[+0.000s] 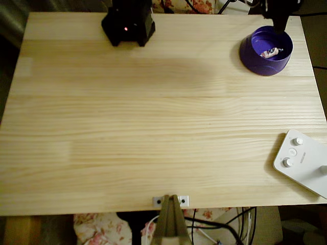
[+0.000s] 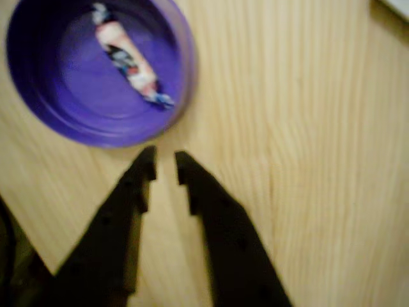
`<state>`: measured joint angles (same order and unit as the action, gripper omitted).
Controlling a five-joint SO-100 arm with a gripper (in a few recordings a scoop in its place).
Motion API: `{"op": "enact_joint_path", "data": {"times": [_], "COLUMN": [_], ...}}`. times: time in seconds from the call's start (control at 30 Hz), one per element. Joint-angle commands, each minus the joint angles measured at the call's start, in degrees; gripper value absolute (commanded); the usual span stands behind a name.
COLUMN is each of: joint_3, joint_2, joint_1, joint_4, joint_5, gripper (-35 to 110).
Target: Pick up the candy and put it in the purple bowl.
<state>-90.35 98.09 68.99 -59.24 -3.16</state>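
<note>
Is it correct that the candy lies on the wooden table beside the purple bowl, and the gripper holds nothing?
Not quite. The candy lies inside the purple bowl, on its flat bottom, as the wrist view shows. The rest is right: the gripper holds nothing.

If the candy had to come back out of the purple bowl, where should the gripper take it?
Grip the candy across its narrow middle, coming straight down from above. It lies flat on the floor of the purple bowl, and the walls block any sideways approach. Turn the gripper, now empty with a small gap between its fingers, so they straddle the long axis.
</note>
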Motion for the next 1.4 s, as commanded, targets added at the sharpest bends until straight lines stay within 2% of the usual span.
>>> {"op": "enact_joint_path", "data": {"times": [0.0, 0.4, 0.7, 1.23, 1.37], "joint_3": [-2.2, -13.27, -15.29, -23.12, -26.1], "joint_2": [12.48, 26.63, 31.11, 39.99, 42.8], "joint_1": [-4.48, -22.24, -31.03, -52.65, -58.71], "joint_4": [-0.35, -2.99, -8.17, -12.04, -12.13], "joint_5": [-1.67, -8.53, -11.51, 1.23, 0.62], "gripper": [1, 0, 0, 0, -1]}}
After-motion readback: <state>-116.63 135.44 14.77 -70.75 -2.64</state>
